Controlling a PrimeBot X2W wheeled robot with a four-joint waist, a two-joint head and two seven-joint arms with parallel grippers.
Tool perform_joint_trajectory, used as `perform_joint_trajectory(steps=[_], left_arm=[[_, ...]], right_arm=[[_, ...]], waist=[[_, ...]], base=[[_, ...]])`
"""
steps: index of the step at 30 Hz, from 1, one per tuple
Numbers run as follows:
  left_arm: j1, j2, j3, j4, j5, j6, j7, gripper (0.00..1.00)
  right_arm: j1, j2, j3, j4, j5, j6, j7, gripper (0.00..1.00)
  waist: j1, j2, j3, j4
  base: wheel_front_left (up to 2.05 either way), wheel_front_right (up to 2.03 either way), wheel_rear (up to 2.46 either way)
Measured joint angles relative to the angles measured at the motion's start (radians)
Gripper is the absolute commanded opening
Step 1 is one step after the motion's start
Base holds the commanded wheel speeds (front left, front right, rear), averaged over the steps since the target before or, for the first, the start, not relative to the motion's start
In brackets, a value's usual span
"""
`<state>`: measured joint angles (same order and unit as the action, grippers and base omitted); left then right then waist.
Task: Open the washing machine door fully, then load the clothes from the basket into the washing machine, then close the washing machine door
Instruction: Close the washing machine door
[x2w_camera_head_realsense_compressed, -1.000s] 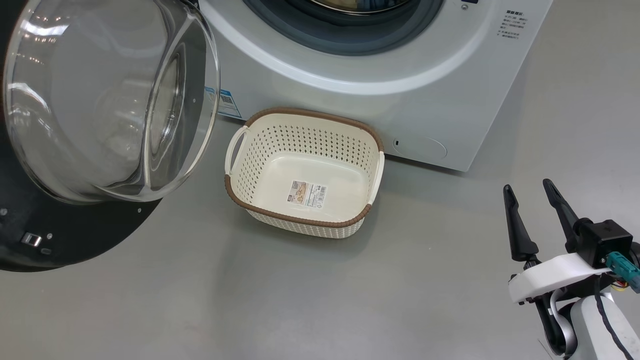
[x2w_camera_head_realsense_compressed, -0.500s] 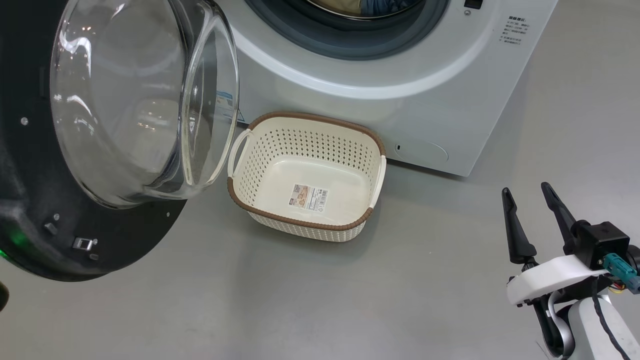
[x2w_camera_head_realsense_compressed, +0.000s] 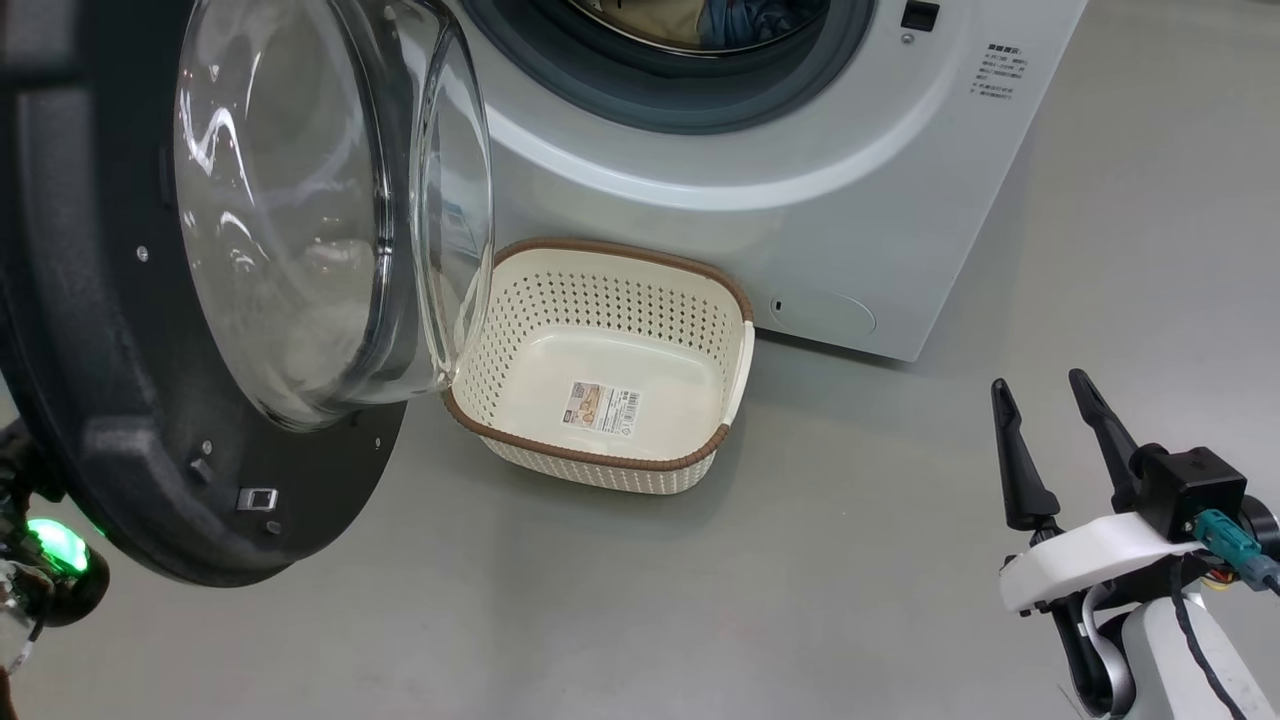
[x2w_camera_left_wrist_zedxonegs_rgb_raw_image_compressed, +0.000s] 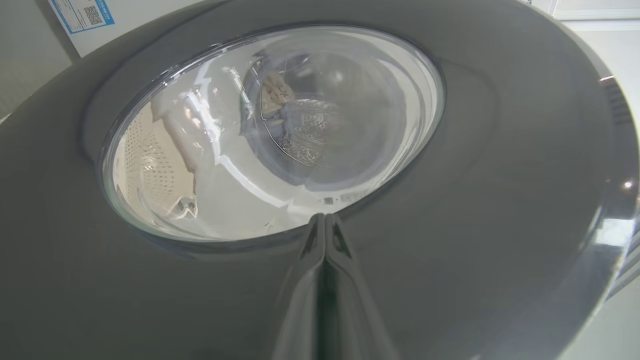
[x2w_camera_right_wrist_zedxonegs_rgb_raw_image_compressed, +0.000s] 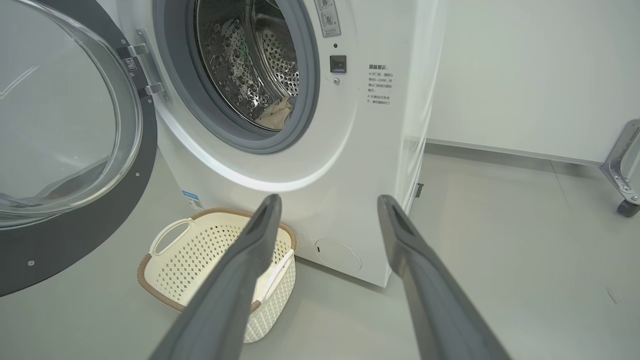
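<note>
The washing machine door (x2w_camera_head_realsense_compressed: 100, 400) stands partly open at the left, and its glass bowl overlaps the left end of the basket (x2w_camera_head_realsense_compressed: 600, 250). No clothes lie in the cream basket, only a sticker on its floor. Beige and blue clothes (x2w_camera_head_realsense_compressed: 700, 18) lie inside the drum of the washing machine (x2w_camera_head_realsense_compressed: 850, 200). A beige piece of the clothes (x2w_camera_right_wrist_zedxonegs_rgb_raw_image_compressed: 275, 112) also shows in the right wrist view. My left gripper (x2w_camera_left_wrist_zedxonegs_rgb_raw_image_compressed: 325, 217) is shut on nothing, its tips at the door's (x2w_camera_left_wrist_zedxonegs_rgb_raw_image_compressed: 500, 175) dark outer face just below the window. My right gripper (x2w_camera_head_realsense_compressed: 1038, 382) hangs open over the floor, right of the basket.
Grey floor stretches in front of and to the right of the machine. A wheeled metal frame (x2w_camera_right_wrist_zedxonegs_rgb_raw_image_compressed: 622, 170) stands by the white wall at the far right. A blue label (x2w_camera_left_wrist_zedxonegs_rgb_raw_image_compressed: 82, 15) sits low on the machine's front.
The door has swung further toward the machine, and its glass now covers the basket's left handle. The head camera has shifted a little. The right gripper stays open in place.
</note>
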<state>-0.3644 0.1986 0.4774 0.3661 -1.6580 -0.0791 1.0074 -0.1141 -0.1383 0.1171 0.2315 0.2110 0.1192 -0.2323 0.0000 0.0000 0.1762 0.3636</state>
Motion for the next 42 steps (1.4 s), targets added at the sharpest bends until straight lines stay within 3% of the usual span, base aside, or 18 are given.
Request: perform_joint_trajectory(steps=[11,25,42], left_arm=[[0.052,-0.053,-0.056,-0.062,-0.01,-0.008,0.069,0.0],[0.069,-0.129,-0.123,-0.123,0.0,-0.017,0.074,0.0],[0.06,-0.152,-0.124,-0.148,0.002,-0.019,-0.012,0.0]], right_arm=[[0.0,0.012,0.012,0.01,0.0,0.0,-0.003,1.0],[0.0,0.022,0.018,0.02,0.009,0.0,-0.007,1.0],[-0.002,0.038,0.02,0.027,0.011,-0.007,-0.012,1.0]], waist=[[0.0,0.0,-0.01,-0.051],[0.0,0.0,-0.017,-0.145],[0.0,0.0,0.001,-0.303]], base=[[0.0,0.0,0.0],[0.0,0.0,0.0],[0.0,0.0,0.0]])
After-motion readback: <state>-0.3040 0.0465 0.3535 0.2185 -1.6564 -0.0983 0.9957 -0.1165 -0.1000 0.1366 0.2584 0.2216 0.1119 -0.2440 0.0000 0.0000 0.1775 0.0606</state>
